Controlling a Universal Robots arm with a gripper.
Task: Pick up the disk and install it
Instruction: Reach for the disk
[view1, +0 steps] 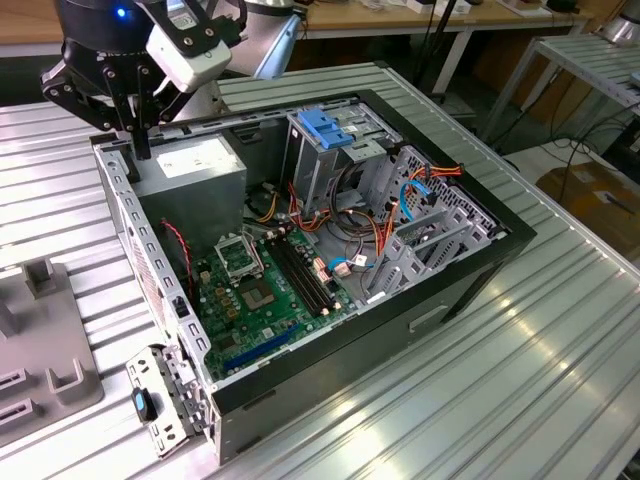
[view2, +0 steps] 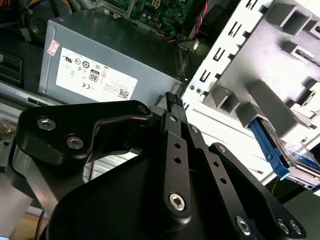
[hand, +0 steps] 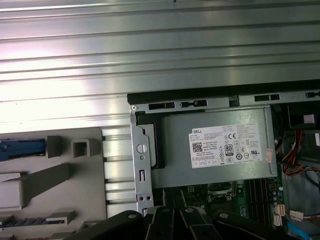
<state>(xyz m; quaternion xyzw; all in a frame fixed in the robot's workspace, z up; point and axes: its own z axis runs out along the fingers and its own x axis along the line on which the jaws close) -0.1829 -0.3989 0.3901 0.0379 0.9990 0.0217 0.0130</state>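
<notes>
1. The gripper (view1: 143, 142) is seen at the exterior view's upper left. Its black fingers are pressed together and nothing is held between them. The same closed gripper (view2: 172, 102) is seen from behind in the second wrist view.
2. The gripper is held over one corner of an open computer case (view1: 130, 230), just beside the grey power supply (view1: 195, 165). Whether the case wall is touched cannot be told.
3. The disk (hand: 22, 147) is placed outside the case. Its bright blue rail is seen in both wrist views, and in the second wrist view the disk (view2: 272, 149) is shown lodged in a slot of a grey holder (view2: 260, 100).
4. The holder is laid on the ribbed metal bench (view1: 520, 380), near the case wall on the gripper's side.
5. A tall drive cage topped by a fixed blue bracket (view1: 330, 125) is set across the case from the gripper, beyond the green motherboard (view1: 265, 280).
6. The work is judged to be at its opening: the disk is not yet grasped, and the reach toward the holder is taken to be the step in hand.
7. For that reach to be done well, the case wall should be cleared with room to spare. The fingers should be spread before the disk is met and lined up square with its long edges. The firm frame is better gripped than a thin corner of plastic, so that the disk is not tilted or jammed in its slot.
</notes>
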